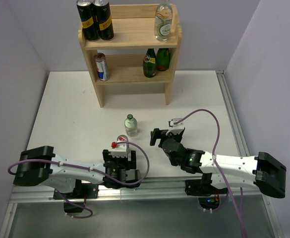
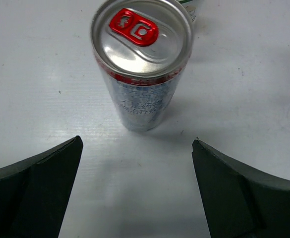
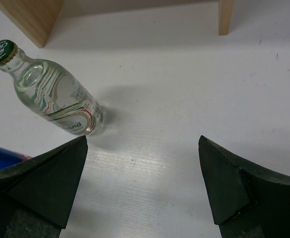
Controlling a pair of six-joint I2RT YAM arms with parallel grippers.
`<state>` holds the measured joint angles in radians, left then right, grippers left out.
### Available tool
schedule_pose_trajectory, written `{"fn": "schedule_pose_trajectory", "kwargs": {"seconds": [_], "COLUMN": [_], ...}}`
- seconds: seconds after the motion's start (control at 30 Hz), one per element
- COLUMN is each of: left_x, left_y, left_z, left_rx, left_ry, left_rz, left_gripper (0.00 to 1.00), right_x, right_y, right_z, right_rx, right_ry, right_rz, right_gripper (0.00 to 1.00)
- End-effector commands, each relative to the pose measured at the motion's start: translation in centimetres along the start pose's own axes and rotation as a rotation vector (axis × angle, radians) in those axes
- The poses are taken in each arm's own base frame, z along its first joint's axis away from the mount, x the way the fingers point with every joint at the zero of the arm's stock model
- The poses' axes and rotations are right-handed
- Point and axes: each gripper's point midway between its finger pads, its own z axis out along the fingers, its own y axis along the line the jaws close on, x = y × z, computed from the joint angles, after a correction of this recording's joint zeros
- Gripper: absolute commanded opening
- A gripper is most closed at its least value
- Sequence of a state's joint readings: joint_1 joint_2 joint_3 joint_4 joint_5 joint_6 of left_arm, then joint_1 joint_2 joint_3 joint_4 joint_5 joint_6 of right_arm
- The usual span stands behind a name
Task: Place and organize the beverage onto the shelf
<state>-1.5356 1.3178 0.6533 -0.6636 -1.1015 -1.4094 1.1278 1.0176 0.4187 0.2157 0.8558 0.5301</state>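
Squarely before left claw [image 2: 137, 144] (spread wide) stands silver can [image 2: 144, 64].

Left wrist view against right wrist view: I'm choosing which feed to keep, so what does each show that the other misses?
Only the left wrist: the can's top with its red tab, ahead of the left gripper. Only the right wrist: the bottle whole with its green cap, the shelf legs, the right gripper. Both: white table, jaws open.
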Motion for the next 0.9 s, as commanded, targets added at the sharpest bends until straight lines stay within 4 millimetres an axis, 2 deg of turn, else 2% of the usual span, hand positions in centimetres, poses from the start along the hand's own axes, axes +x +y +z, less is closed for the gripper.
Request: {"fn": "schedule_pose_trajectory", "kwargs": {"seconds": [0.0,0.13,0.17,0.2,0.37,0.5,0.57,0.67,0.7,0.77,0.8,0.87], "left_x": [-1.2,-0.2,0.2,0.1,0.2,-0.3,-0.2,-0.8,-1.0,-1.4,-1.8,-2.1], "left_y": [-2.1,-2.8,-2.6,-3.5,-3.3,-2.7,-2.1,-1.6,-1.1,-0.9,-0.8,-0.7], "left_z": [1.1,3.1,3.5,4.1,6.3,8.2,8.7,9.7,10.1,10.6,10.7,10.7], "left_rx": [0.017,-0.013,-0.018,-0.002,-0.028,-0.048,-0.047,-0.061,-0.082,-0.097,-0.109,-0.12], "left_ry": [-0.132,-0.153,-0.142,-0.15,-0.161,-0.17,-0.168,-0.177,-0.183,-0.19,-0.2,-0.202], "left_rz": [-0.051,-0.014,0.042,0.006,0.018,-0.04,-0.014,-0.031,-0.035,-0.049,-0.059,-0.067], "left_gripper": [0.99,0.99,0.99,0.99,0.99,0.94,0.91,0.81,0.73,0.52,0.29,0.15], "right_x": [-1.3,-1.3,-1.3,-1.3,-1.2,-1.1,-0.9,-0.7,-0.7,-0.5,-0.5,-0.5], "right_y": [0.5,0.5,0.5,0.5,0.5,0.5,0.6,0.8,1.0,1.1,1.2,1.4], "right_z": [0.0,-0.1,0.0,0.0,0.0,0.0,0.1,0.2,0.3,0.4,0.5,0.6], "right_rx": [0.004,0.0,0.001,0.003,0.001,0.002,0.001,-0.002,-0.007,-0.004,-0.006,-0.006], "right_ry": [-0.033,-0.033,-0.031,-0.031,-0.028,-0.027,-0.022,-0.017,-0.015,-0.008,-0.008,-0.005], "right_rz": [0.031,0.033,0.031,0.031,0.031,0.029,0.024,0.017,0.017,0.007,0.007,0.002], "right_gripper": [1.0,1.0,1.0,1.0,1.0,1.0,1.0,1.0,1.0,1.0,1.0,1.0]}}
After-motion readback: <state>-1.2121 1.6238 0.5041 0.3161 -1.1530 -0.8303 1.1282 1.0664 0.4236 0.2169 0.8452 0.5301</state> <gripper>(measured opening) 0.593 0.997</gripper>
